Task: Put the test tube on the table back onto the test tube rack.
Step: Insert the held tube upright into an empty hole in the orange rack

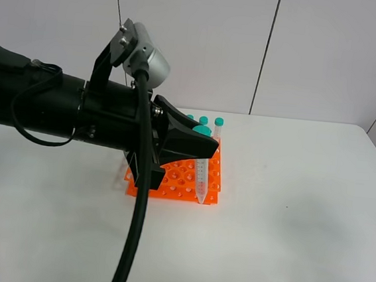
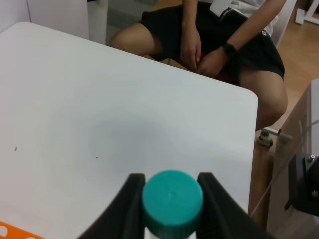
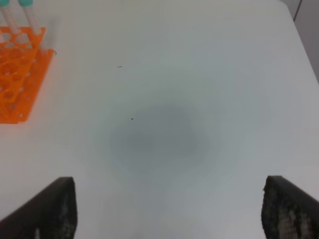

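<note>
My left gripper (image 1: 201, 139) is shut on the teal-green cap (image 2: 172, 201) of the test tube (image 1: 201, 179) and holds it upright, tip down, over the front right corner of the orange test tube rack (image 1: 178, 177). I cannot tell whether the tip is in a hole. Other capped tubes (image 1: 219, 123) stand at the rack's back. The left arm hides the rack's left part. In the right wrist view the right gripper (image 3: 167, 214) is open and empty above the bare white table (image 3: 164, 134), with the rack (image 3: 17, 84) off to one side.
The white table (image 1: 286, 224) stretches to the right of and in front of the rack. In the left wrist view a seated person (image 2: 214, 45) is just past the table's rounded corner (image 2: 249, 99). A corner of the rack (image 2: 10, 233) shows there too.
</note>
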Action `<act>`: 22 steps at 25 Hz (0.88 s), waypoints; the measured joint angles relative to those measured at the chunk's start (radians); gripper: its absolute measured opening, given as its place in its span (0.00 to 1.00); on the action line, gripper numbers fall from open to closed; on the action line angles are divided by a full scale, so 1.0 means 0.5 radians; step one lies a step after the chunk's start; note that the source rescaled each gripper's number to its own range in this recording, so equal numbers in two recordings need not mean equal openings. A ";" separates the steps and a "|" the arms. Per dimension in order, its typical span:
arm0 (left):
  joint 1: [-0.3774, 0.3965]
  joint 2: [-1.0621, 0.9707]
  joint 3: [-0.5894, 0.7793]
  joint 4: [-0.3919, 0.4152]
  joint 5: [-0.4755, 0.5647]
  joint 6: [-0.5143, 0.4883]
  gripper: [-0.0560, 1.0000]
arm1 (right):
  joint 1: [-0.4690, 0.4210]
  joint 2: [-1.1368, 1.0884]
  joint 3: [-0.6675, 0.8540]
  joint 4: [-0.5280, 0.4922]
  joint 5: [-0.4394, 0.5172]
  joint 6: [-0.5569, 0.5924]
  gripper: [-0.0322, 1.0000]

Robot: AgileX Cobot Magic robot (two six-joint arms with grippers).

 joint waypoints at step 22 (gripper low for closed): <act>0.000 0.000 0.000 0.022 -0.118 0.048 0.06 | 0.000 0.000 0.000 0.000 -0.006 0.000 0.77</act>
